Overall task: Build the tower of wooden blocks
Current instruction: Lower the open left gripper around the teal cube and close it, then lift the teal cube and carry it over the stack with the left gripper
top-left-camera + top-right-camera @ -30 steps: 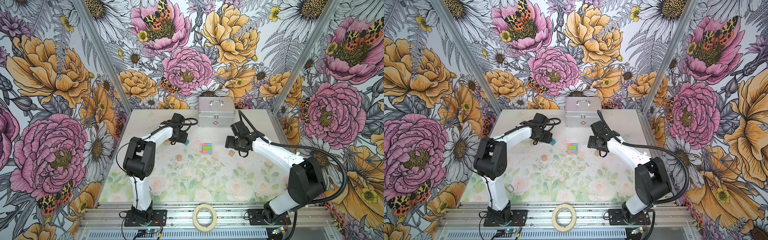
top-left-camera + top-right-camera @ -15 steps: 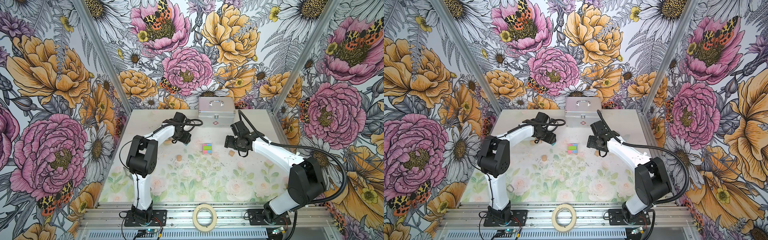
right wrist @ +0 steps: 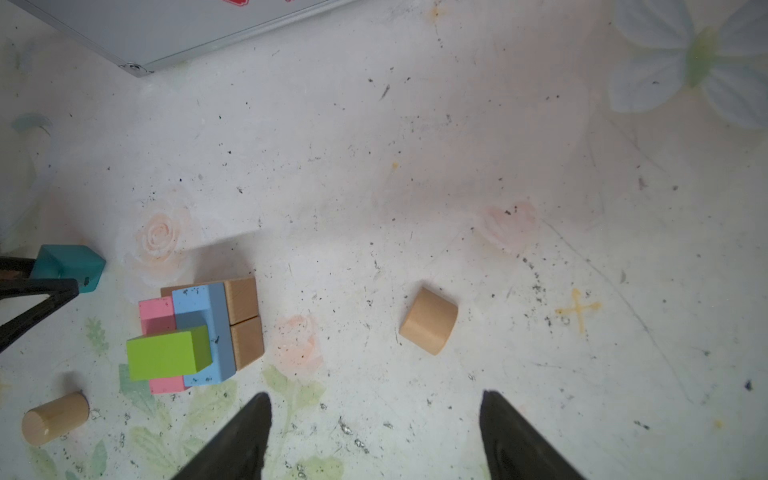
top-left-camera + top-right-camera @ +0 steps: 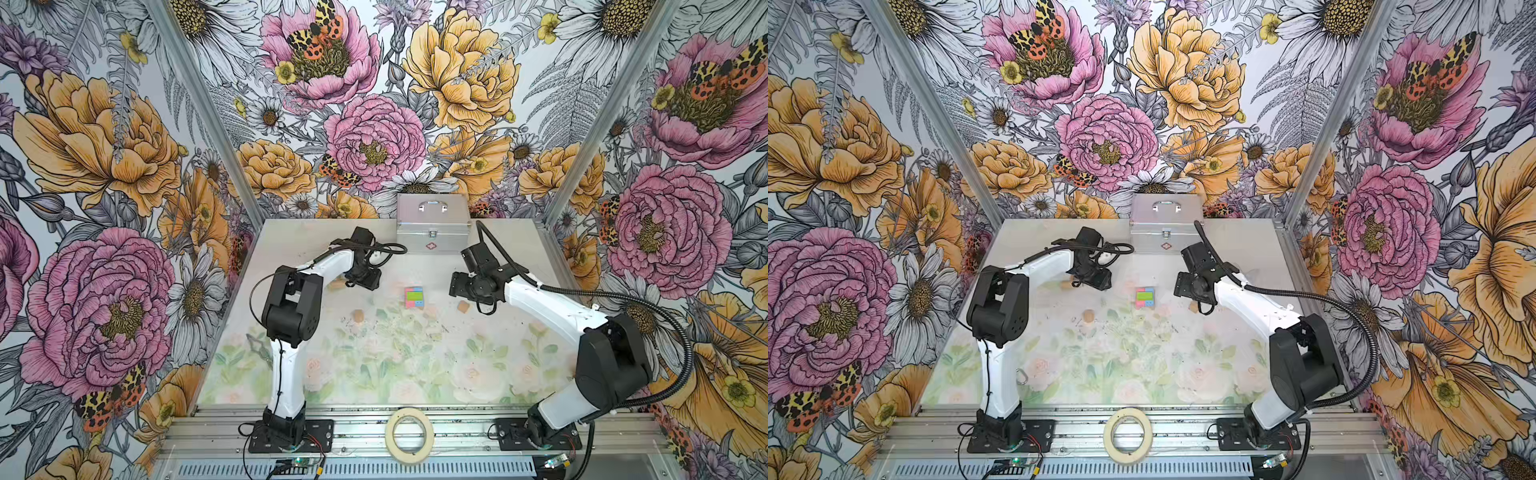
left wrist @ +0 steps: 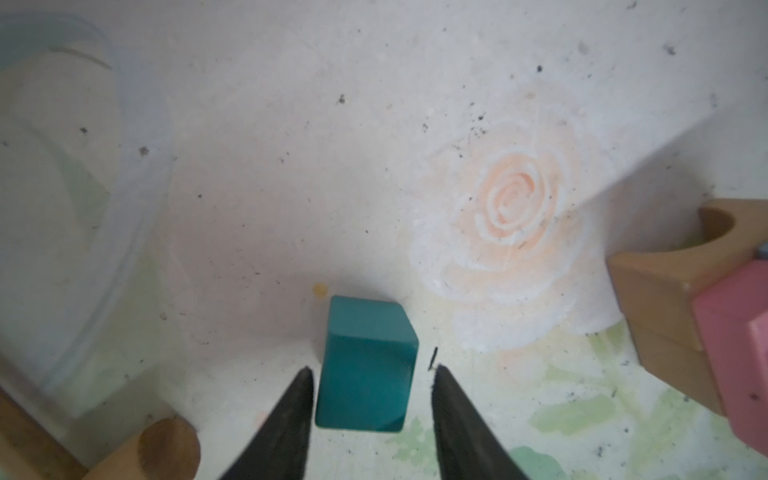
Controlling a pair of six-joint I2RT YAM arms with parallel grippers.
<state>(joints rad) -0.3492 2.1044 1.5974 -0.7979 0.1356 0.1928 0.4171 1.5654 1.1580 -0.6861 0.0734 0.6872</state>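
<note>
Left gripper (image 5: 372,370) loosely straddles the teal block (image 5: 365,349) (hidden in top views); right gripper (image 3: 375,395) gapes empty.

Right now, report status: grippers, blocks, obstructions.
Left gripper open, straddling teal block. Right gripper open, empty. Tower standing, green block topmost. Nothing between block and tower.

In both top views the left arm (image 4: 332,266) hides the teal block (image 5: 365,365) and the fingers (image 5: 286,424) of the left gripper (image 5: 374,370); in the left wrist view the frame edge cuts off the tower (image 5: 665,299) and a tan cylinder (image 5: 162,453).
</note>
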